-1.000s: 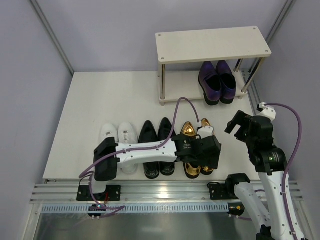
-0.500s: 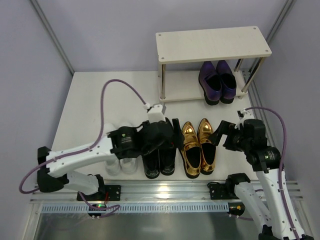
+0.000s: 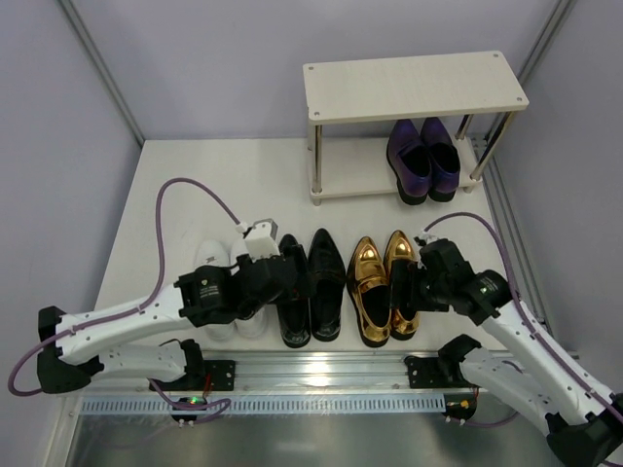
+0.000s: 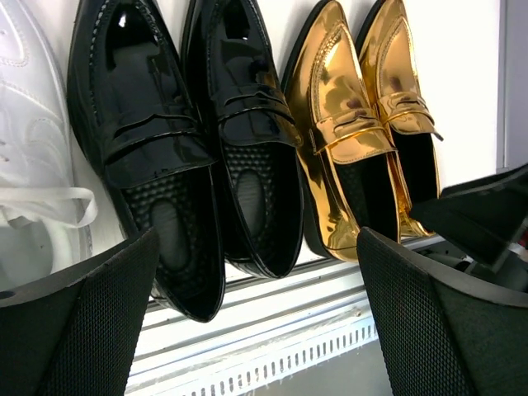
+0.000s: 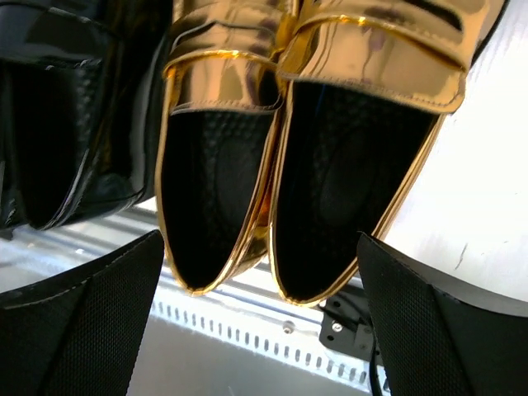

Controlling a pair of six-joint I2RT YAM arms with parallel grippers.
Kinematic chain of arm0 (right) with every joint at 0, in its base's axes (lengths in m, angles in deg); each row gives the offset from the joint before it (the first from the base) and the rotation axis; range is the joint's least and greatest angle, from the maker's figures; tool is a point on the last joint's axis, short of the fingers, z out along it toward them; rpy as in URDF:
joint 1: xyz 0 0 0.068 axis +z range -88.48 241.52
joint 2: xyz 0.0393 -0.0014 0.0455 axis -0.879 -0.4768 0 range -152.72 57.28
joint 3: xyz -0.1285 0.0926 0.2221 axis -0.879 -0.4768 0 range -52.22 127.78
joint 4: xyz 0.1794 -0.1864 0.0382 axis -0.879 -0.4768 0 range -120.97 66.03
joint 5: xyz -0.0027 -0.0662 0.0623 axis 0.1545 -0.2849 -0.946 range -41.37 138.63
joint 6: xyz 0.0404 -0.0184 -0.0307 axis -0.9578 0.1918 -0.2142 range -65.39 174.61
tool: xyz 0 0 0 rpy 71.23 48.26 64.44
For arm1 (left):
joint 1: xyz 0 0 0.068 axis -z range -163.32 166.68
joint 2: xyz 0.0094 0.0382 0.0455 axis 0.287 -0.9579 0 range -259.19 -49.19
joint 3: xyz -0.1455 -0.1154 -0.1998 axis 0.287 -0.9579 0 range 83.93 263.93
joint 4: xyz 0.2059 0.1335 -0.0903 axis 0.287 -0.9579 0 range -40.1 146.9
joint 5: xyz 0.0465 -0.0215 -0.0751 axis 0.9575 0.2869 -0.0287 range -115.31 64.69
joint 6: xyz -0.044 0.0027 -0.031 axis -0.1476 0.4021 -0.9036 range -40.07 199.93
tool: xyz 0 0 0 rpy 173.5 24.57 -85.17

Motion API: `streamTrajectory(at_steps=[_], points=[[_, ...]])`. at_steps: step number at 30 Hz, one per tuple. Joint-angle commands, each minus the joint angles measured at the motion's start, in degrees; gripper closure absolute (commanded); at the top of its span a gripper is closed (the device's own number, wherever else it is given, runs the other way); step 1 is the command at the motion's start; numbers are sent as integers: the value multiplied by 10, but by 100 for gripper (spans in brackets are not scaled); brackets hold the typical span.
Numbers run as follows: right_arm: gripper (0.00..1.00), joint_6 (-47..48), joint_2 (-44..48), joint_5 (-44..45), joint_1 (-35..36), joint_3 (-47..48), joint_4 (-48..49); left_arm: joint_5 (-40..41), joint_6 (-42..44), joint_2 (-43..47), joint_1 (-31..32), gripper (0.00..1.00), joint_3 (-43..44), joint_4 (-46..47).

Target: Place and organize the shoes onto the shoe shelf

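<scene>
Three pairs stand in a row at the table's near edge: white sneakers (image 3: 216, 261), black loafers (image 3: 311, 292) and gold loafers (image 3: 378, 284). The purple loafers (image 3: 421, 159) sit on the right of the lower tier of the cream shoe shelf (image 3: 414, 89). My left gripper (image 3: 292, 274) is open and empty over the left black loafer. In the left wrist view (image 4: 260, 330) it frames the black loafers (image 4: 190, 157), with the gold loafers (image 4: 363, 124) to the right. My right gripper (image 3: 407, 290) is open and empty over the gold pair's heels. In the right wrist view (image 5: 260, 322) it straddles the gold loafers (image 5: 305, 165).
The left arm covers part of the white sneakers. A metal rail (image 3: 321, 375) runs along the near table edge, just behind the shoes' heels. The shelf's top board and the left half of its lower tier (image 3: 350, 180) hold nothing. Grey walls enclose the table.
My left arm has swung left, from the gold loafers to the black ones. My right arm has come down and left, and now hangs over the gold pair's heels.
</scene>
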Motion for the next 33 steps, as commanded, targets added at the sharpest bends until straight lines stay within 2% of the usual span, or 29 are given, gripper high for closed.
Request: streamTrajectory(at_steps=[1, 3, 8, 12, 15, 20, 24, 26, 33], points=[[1, -50, -25, 121, 46, -3, 51, 38, -24, 46, -3, 0, -16, -3], [0, -75, -35, 180, 66, -18, 68, 41, -34, 62, -2, 0, -34, -5], [4, -91, -67, 247, 115, -48, 169, 49, -51, 115, -3, 0, -67, -17], [5, -101, -125, 325, 194, -50, 224, 57, -61, 136, -3, 0, -78, -41], [8, -118, -176, 371, 224, -51, 255, 62, -65, 145, -3, 0, -79, -55], [13, -177, -224, 401, 252, -78, 301, 69, -75, 165, -3, 0, -83, -79], [17, -203, -220, 410, 261, -118, 324, 76, -83, 187, -3, 0, -90, -96], [20, -206, -211, 416, 263, -128, 334, 80, -87, 201, -3, 0, -92, -104], [20, -165, -150, 411, 274, -104, 318, 89, -85, 218, -3, 0, -91, -115]])
